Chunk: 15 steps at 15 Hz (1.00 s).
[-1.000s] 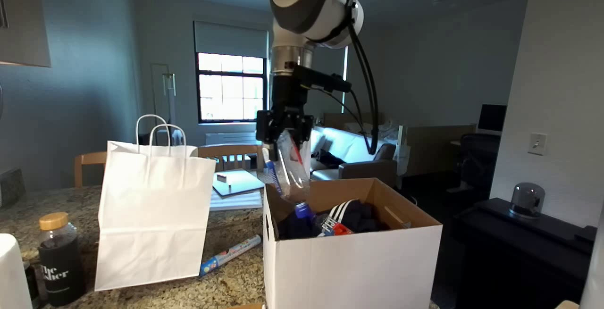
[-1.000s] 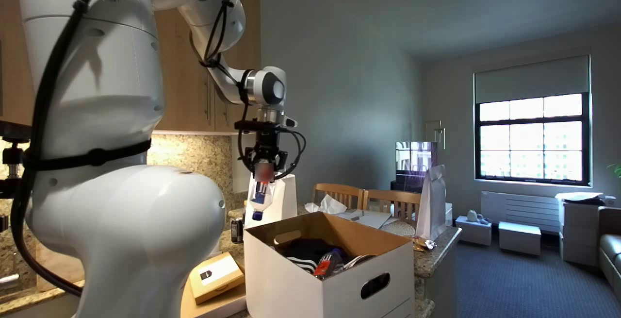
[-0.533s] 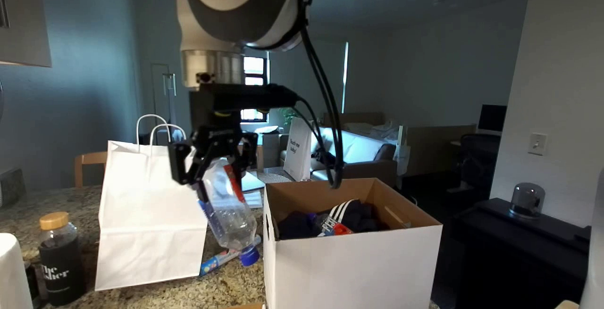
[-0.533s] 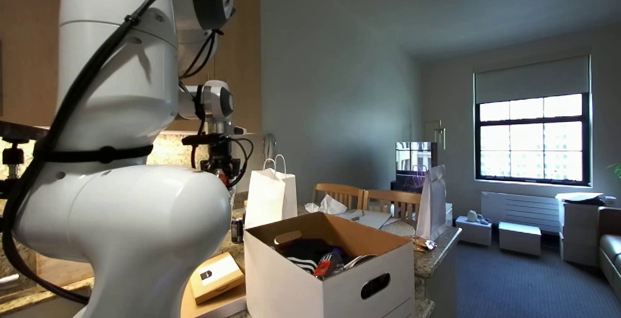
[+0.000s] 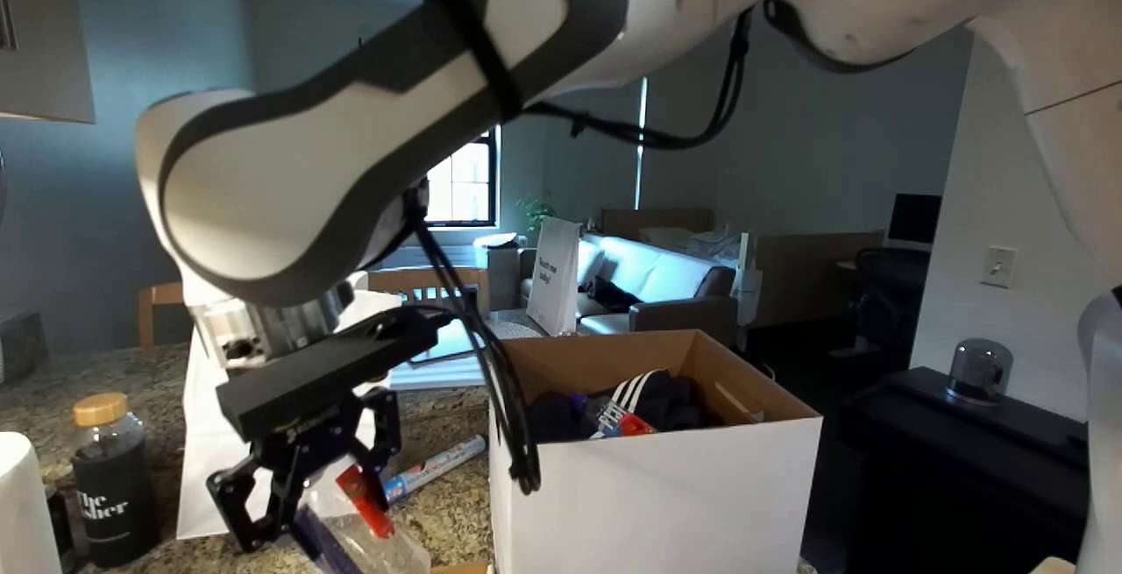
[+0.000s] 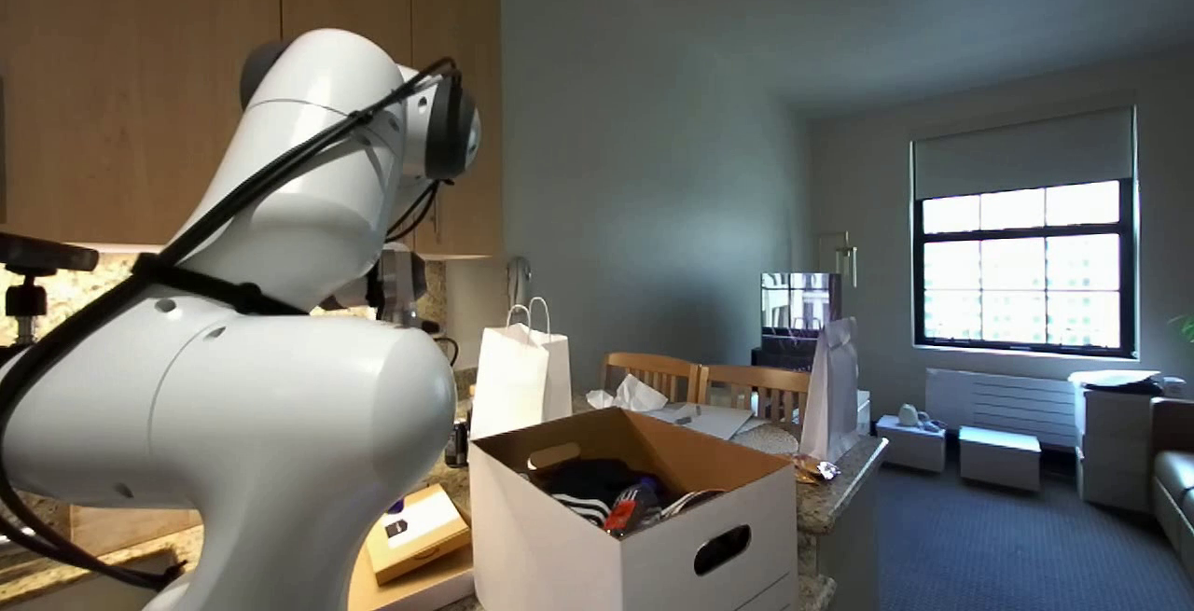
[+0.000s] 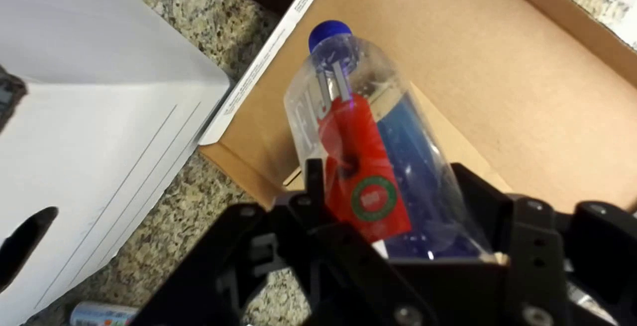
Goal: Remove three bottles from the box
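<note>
- Change: within the last second the clear plastic bottle [image 7: 373, 142], blue-capped and red-labelled, moved away from the rim of the white cardboard box [image 5: 649, 504] and came above the shallow cardboard tray [image 7: 477, 62], just beside a lower corner of the box.
- Meaning for the task: this bottle was out of the box but not yet released; the step in hand was judged to be its setting-down. At least one more remained to be removed, the second bottle [image 6: 631, 510], lying inside the box among dark, white-striped fabric [image 5: 671, 403].
- Tool [image 7: 388, 171]: partway closed, its fingers on either side of the held bottle near the base; the cap pointed away from the tool.
- Support: the tray lay on the granite bench [image 7: 199, 181], one corner near the foot of the box. Its white-edged side appeared to cross the bench's edge. A small carton [image 6: 422, 536] lay in it and could tip a bottle released there.
- Hidden or cut off: in an exterior view the arm [image 6: 280, 406] covered the tool; in an exterior view the lower frame edge cut off the bottle's cap end. Contact with the tray could not be told.
- Hard to make out: the fingers were blurred in the wrist view, and no third bottle could be distinguished.
</note>
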Available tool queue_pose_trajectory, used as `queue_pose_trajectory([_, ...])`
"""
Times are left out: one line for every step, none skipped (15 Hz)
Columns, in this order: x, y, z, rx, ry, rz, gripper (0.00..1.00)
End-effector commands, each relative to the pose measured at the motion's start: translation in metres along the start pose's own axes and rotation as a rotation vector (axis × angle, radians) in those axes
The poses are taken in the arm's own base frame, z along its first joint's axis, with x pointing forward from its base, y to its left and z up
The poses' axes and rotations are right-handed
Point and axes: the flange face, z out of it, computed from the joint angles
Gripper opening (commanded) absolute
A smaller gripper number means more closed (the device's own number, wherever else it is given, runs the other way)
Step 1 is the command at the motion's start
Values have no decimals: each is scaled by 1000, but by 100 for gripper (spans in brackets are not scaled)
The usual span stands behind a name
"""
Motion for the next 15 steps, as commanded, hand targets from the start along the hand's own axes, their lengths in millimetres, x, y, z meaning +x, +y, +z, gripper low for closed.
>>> queue_pose_trajectory([30, -31, 38, -27, -139, -12, 37])
queue_pose_trajectory([32, -43, 49, -38, -179, -17, 37])
queue_pose_trajectory([34, -54, 60, -46, -219, -24, 37])
queue_pose_trajectory([34, -66, 71, -60, -254, -35, 37])
queue_pose_trajectory([34, -77, 80, -73, -289, -42, 37])
queue_pose_trajectory([32, -88, 90, -87, -313, -54, 37])
queue_pose_trajectory([30, -98, 96, -98, -340, -65, 37])
queue_pose_trajectory([28, -108, 102, -109, -357, -78, 37])
queue_pose_trajectory([25, -116, 107, -115, -375, -93, 37])
queue_pose_trajectory([23, -124, 109, -122, -388, -109, 37])
queue_pose_trajectory([21, -131, 112, -128, -398, -126, 37])
queue_pose_trajectory([19, -136, 112, -131, -404, -142, 37])
queue_pose_trajectory([19, -141, 110, -131, -407, -158, 54])
queue_pose_trajectory([19, -145, 109, -133, -408, -170, 87])
queue_pose_trajectory([20, -148, 105, -132, -394, -178, 88])
